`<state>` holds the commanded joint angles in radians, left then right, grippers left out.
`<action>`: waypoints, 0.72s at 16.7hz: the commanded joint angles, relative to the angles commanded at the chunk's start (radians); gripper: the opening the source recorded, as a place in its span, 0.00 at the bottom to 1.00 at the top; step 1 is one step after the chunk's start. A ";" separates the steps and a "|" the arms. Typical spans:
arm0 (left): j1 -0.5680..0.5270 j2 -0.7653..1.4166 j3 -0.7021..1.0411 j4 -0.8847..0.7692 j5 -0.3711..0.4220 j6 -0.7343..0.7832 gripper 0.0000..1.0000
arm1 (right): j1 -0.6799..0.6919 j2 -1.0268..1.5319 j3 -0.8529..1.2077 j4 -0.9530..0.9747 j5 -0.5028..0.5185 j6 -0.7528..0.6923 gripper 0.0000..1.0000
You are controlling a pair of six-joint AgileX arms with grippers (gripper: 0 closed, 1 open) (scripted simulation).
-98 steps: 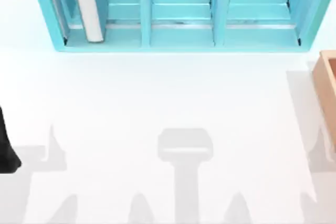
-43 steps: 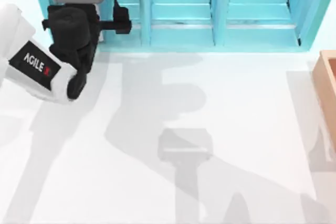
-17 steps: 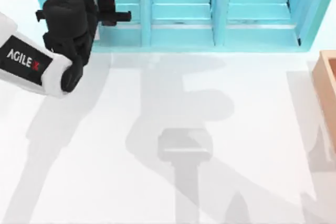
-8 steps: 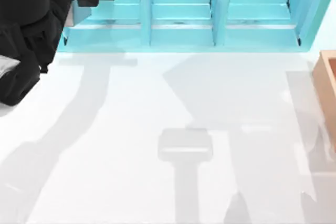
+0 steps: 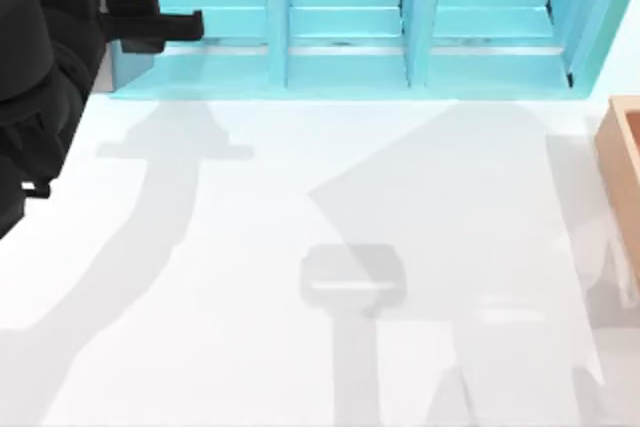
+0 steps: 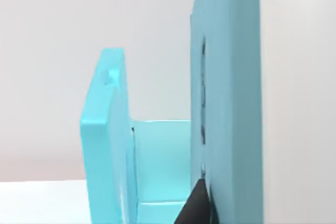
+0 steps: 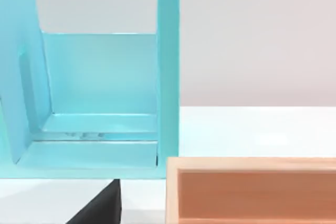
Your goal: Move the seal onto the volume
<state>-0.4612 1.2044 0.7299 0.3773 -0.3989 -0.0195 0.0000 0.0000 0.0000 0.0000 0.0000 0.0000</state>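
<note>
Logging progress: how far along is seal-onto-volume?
Done: nothing yet. In hand: left hand reaches into the shelf unit's left compartment; whether it holds anything is hidden. Right arm idles by the wooden box. Left: seal placed on the volume.

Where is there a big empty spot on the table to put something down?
The widest bare patch is the white table in front of the blue shelf unit, reaching across to the wooden box at the right edge. It is crowded at the top left, where the left arm hangs over the shelf unit's left end.
</note>
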 joint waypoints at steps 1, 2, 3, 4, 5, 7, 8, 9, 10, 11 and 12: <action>0.000 0.000 0.000 0.000 0.000 0.000 0.00 | 0.000 0.000 0.000 0.000 0.000 0.000 1.00; 0.005 0.006 0.000 0.001 0.001 0.002 0.00 | 0.000 0.000 0.000 0.000 0.000 0.000 1.00; 0.005 0.006 0.000 0.001 0.001 0.002 0.00 | 0.000 0.000 0.000 0.000 0.000 0.000 1.00; -0.003 0.015 0.006 -0.001 -0.007 -0.007 0.00 | 0.000 0.000 0.000 0.000 0.000 0.000 1.00; -0.017 0.032 0.018 -0.006 -0.022 -0.024 0.00 | 0.000 0.000 0.000 0.000 0.000 0.000 1.00; -0.059 0.091 0.052 -0.023 -0.071 -0.088 0.00 | 0.000 0.000 0.000 0.000 0.000 0.000 1.00; -0.084 0.130 0.071 -0.035 -0.104 -0.135 0.00 | 0.000 0.000 0.000 0.000 0.000 0.000 1.00; -0.110 0.174 0.090 -0.050 -0.141 -0.192 0.00 | 0.000 0.000 0.000 0.000 0.000 0.000 1.00; -0.136 0.219 0.107 -0.068 -0.181 -0.260 0.00 | 0.000 0.000 0.000 0.000 0.000 0.000 1.00; -0.162 0.265 0.123 -0.089 -0.223 -0.338 0.00 | 0.000 0.000 0.000 0.000 0.000 0.000 1.00; -0.189 0.311 0.138 -0.111 -0.266 -0.426 0.00 | 0.000 0.000 0.000 0.000 0.000 0.000 1.00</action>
<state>-0.6500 1.5157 0.8676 0.2660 -0.6645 -0.4453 0.0000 0.0000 0.0000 0.0000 0.0000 0.0000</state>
